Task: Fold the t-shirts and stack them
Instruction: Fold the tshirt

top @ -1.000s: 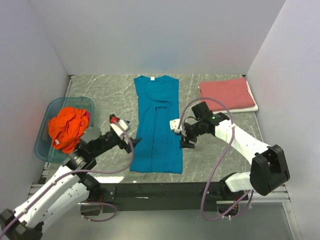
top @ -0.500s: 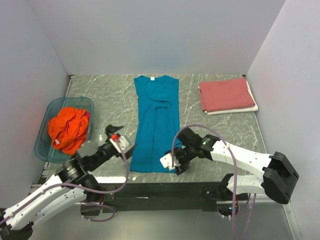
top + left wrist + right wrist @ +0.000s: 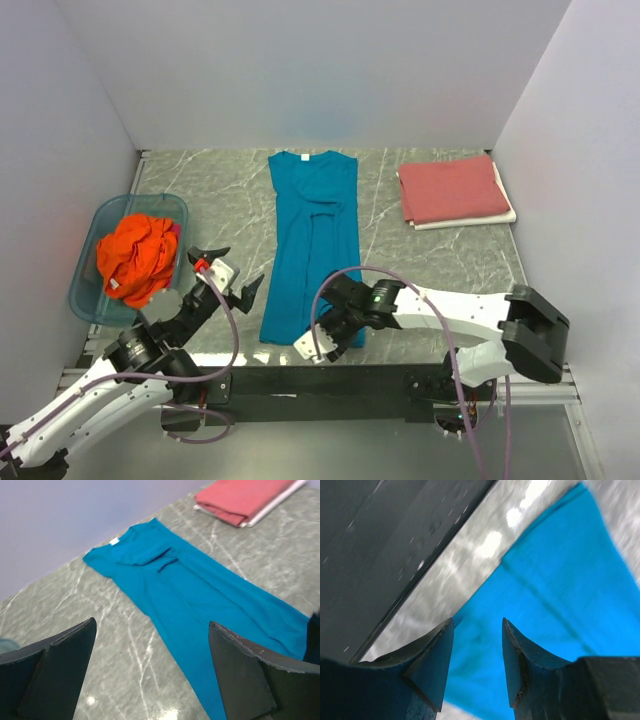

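**Right arm drops to the hem; left arm backs away**

Within the last second the right end effector has swept from the shirt's right edge, about halfway along it, down to the near hem. The left end effector has drawn back toward the near-left corner.

The teal shirt lies flat and narrow down the middle of the surface, collar at the far end and sleeves already turned in. The red shirt sits folded at the far right. The orange shirt is bunched in the tub.

In the wrist view the right end effector has its fingers a little apart over the blue hem, with no cloth between them yet. The left end effector is spread wide above the surface, clear of the shirt.

The step looks like taking the hem to fold it up toward the collar. It should go best if:
- the right fingers slide under the hem near its right corner and catch every layer before closing;
- the left takes the matching left corner;
- both lift together and level, so the fold lands square.
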`<move>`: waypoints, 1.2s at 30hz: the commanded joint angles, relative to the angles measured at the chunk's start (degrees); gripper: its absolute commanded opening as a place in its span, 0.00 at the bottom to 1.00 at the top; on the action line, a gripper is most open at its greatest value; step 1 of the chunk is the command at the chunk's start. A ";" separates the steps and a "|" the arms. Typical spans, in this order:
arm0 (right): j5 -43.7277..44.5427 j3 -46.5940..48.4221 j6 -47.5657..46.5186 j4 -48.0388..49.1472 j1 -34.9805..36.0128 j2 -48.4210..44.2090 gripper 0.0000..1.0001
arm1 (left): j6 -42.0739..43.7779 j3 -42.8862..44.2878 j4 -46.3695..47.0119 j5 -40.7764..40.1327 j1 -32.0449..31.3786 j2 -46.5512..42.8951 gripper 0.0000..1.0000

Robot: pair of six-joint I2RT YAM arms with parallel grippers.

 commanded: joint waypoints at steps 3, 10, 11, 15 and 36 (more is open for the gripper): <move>1.01 -5.71 0.08 -4.57 -2.55 -8.48 0.50 | 2.72 -3.42 4.62 9.09 -0.09 -4.02 0.99; 0.66 -12.65 0.08 -5.81 -6.50 -15.60 0.51 | 6.05 -2.99 2.34 20.42 -0.09 2.74 0.99; 0.49 -13.79 0.08 -5.89 -7.12 -17.18 0.52 | 6.75 -1.94 1.72 21.30 -0.09 4.23 0.97; 0.05 -15.82 -0.45 -5.63 -10.02 -20.00 0.53 | 11.41 1.23 -3.19 22.89 -1.32 11.88 0.94; -9.89 -16.09 -5.55 -1.59 -20.39 -17.72 0.54 | 32.77 -5.35 -11.82 16.74 -15.03 24.99 0.88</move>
